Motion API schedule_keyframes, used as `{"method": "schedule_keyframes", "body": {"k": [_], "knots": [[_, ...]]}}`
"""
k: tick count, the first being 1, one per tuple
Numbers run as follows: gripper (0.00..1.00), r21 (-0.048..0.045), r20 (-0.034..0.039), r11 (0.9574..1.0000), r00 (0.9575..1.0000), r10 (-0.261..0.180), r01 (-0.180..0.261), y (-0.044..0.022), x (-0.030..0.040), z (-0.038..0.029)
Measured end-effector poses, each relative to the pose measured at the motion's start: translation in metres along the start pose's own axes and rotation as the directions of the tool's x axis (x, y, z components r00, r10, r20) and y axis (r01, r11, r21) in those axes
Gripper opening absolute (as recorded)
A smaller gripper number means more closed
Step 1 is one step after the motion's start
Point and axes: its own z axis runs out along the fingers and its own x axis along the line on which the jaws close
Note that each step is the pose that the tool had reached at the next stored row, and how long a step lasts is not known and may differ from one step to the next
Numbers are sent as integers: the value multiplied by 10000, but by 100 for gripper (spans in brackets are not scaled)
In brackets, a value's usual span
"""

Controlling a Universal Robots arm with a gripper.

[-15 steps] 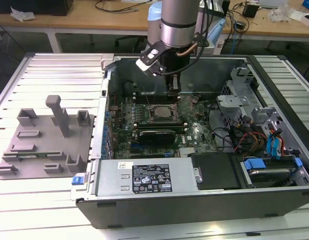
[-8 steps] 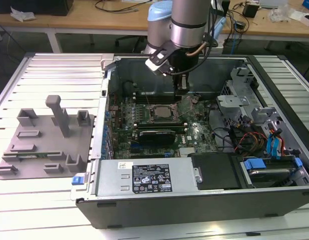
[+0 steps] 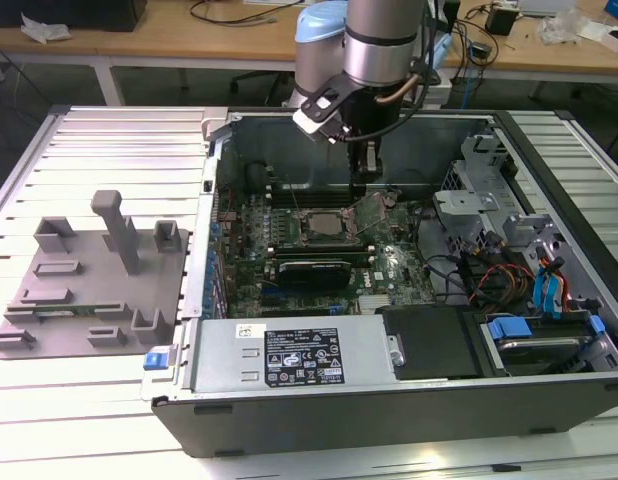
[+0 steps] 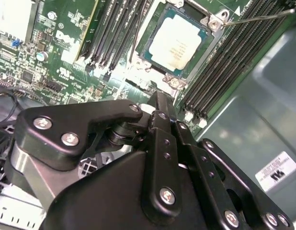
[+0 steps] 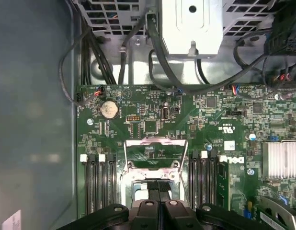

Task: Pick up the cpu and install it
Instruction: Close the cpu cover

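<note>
Second wrist view: cpu [image 4: 174, 44] square; pale silver-white top; thin dark rim.

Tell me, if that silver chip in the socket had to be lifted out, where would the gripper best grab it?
Probably by two opposite edges, coming straight down from above. The cpu lies flat and face up, sunk in its socket, so only its thin sides offer a hold. Memory slots run along both sides, which leaves little room for a sideways approach.
</note>
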Motion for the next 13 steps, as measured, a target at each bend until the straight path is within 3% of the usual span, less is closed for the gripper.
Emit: {"method": "schedule_keyframes", "body": {"k": [4, 9, 12, 13], "knots": [[11, 0, -1, 10000, 10000, 1, -1, 32, 0, -29], [11, 3, 2, 10000, 10000, 0, 0, 233, 3, -25], [11, 7, 1, 10000, 10000, 1, -1, 447, 7, -18], [11, 9, 0, 10000, 10000, -1, 1, 490, 8, -17]]}}
